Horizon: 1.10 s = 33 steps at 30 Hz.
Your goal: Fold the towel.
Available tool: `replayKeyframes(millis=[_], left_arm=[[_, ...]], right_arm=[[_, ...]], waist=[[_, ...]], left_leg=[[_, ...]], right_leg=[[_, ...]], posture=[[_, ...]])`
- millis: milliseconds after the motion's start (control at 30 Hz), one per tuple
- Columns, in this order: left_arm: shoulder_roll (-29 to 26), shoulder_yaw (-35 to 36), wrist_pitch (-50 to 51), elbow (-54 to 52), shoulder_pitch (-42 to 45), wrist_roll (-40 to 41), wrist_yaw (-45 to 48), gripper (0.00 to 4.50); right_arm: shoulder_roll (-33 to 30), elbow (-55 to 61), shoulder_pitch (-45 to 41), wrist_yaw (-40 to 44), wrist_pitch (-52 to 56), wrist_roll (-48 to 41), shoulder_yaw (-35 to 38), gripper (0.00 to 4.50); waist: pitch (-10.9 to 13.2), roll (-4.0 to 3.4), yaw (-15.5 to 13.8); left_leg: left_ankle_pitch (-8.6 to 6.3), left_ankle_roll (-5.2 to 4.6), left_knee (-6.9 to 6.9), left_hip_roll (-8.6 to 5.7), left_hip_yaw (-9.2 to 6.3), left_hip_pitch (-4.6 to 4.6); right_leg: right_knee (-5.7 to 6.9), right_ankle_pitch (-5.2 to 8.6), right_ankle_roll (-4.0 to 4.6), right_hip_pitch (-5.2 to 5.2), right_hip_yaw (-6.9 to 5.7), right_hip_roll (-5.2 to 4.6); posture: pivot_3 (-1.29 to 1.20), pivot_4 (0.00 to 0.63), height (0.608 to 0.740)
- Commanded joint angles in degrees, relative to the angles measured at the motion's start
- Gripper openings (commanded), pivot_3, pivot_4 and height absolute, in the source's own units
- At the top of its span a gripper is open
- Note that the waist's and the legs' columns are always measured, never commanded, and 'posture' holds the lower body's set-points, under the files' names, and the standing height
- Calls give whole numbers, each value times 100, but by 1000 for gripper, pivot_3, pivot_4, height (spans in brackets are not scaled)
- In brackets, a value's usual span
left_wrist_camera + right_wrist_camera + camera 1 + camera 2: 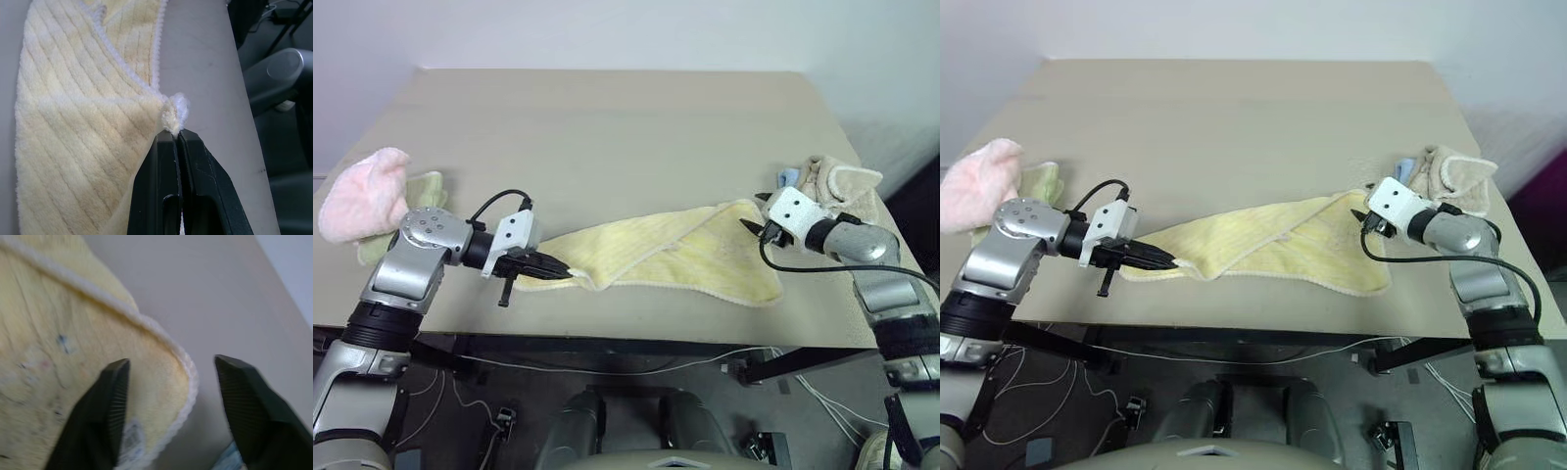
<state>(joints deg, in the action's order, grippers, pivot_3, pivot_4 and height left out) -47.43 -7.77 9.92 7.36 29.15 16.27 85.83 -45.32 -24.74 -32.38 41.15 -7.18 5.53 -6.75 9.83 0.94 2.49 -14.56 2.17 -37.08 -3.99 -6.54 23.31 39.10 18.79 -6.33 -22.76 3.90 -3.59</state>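
The towel (pixel 675 255) lies stretched along the table's (pixel 607 127) near edge, running from near its left end toward the right edge, partly doubled over itself in a diagonal flap so the white hem crosses its middle; it is a soft, fluffy terry cloth, light and limp by the look of it, so it should drape and sag wherever it is unsupported, and it is unlikely to slip from a firm pinch; nothing about it looks fragile.

The left gripper (pixel 548 267) is clamped on the towel's left corner; in the left wrist view its black fingers (pixel 161 186) press together with a tuft of hem bunched just beyond the tips, which makes this a thin hold right at the corner, and a hard tug could pull it free.

The right gripper (pixel 762 231) stands spread at the towel's far right corner; in the right wrist view one finger (pixel 105 411) is over the cloth and the other is off it over bare table, with the rounded hem corner and a small label between them; it holds nothing yet.

The hemmed corners seem the best places to take hold, being thicker and stitched; a bite a little deeper in than the hem would likely hold better.

A pink cloth (pixel 364 194) sits at the left edge and a beige cloth (pixel 832 181) at the right edge, just behind the right gripper; the beige one lies close enough to be caught by mistake.
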Motion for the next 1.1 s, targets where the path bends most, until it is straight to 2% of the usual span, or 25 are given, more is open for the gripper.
replayKeyframes(millis=[33,233,567,700,900,1100], left_arm=[[-259,249,-83,-126,-265,24,-21,0],[-714,281,-483,-62,-991,-120,128,0],[-649,307,-608,9,-1108,-157,-28,0],[-638,313,-678,44,-1128,-178,-68,0],[-595,431,-757,245,-1057,-110,-194,0],[-312,979,-516,777,-474,257,-707,0]], right_arm=[[-55,-968,-582,222,-757,296,-178,3151],[172,-2333,-1460,553,-1300,371,-296,3151],[536,-3787,-2361,528,-1715,820,-555,3151],[541,-3880,-2421,620,-1855,842,-552,2235],[388,-3721,-2332,714,-2056,877,-519,115],[162,-3441,-2342,745,-2037,674,-285,9]], waist=[[1,-1,33],[10,-17,82],[14,-22,97],[17,-28,124],[20,-32,152],[23,-38,138]], left_leg=[[0,0,0,0,1,0],[0,0,3,3,1,0],[0,0,3,0,1,0],[0,0,3,0,1,0],[0,1,3,1,1,0],[0,0,-1,-1,1,4]], right_leg=[[0,0,0,-1,2,1],[2,0,1,-3,3,0],[2,0,1,-6,3,0],[3,0,1,-6,3,0],[7,0,1,-9,4,1],[10,0,1,-11,3,0]], posture=[[0,150,740],[0,150,740],[0,150,740],[0,150,740],[0,150,740],[0,150,740]])
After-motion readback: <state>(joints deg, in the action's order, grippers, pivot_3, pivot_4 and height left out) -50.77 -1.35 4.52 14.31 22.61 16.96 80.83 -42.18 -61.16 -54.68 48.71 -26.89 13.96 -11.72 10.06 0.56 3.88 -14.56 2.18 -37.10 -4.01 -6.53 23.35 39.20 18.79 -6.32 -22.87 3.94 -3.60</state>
